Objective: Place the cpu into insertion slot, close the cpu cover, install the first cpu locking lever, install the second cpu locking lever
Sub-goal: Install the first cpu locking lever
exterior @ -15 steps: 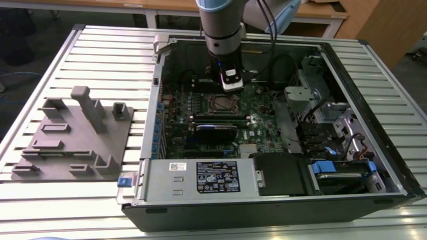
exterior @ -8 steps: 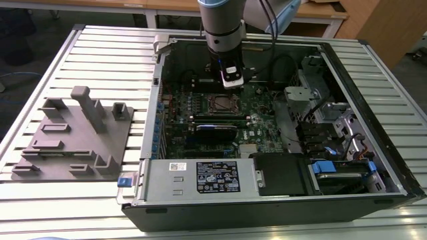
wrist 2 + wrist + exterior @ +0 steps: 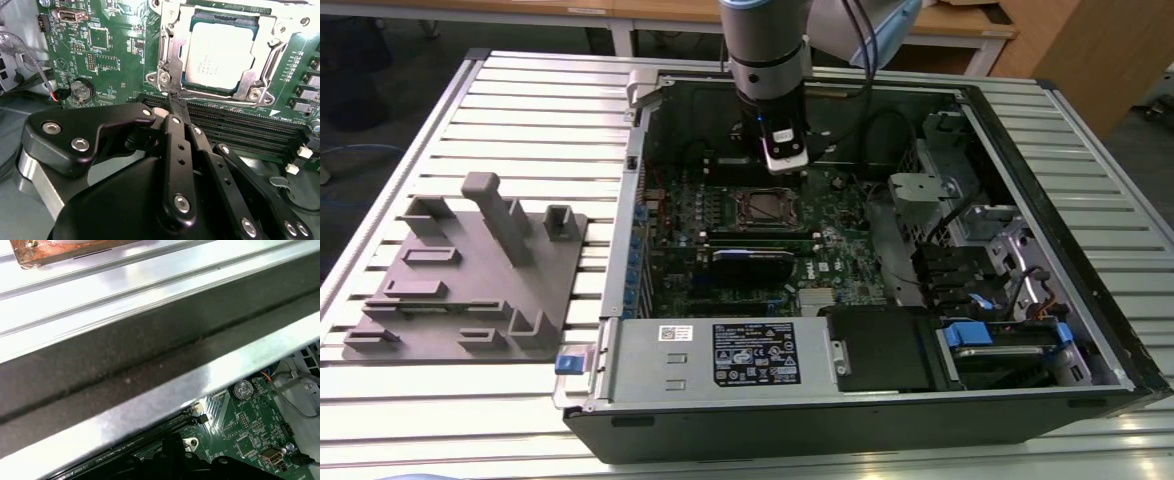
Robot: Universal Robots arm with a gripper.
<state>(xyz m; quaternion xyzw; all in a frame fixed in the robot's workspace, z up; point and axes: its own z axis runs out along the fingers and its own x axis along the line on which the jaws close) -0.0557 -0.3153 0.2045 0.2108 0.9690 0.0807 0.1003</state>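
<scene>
Cpu [image 3: 226, 52]: seated in insertion slot [image 3: 172, 47], upper right of second wrist view; faint print on silver face, unreadable.
Cpu cover [image 3: 260, 75]: silver frame down around chip, top edge cut off.
Gripper [image 3: 171, 102]: fingers pressed together at tip, nothing held, just beside cover's corner; in exterior view hangs above slot, upper centre.
Labels: white sticker on metal box [image 3: 707, 360], lower centre of exterior view, text too small.
Hidden: case wall [image 3: 150, 340] blocks most of first wrist view.
</scene>
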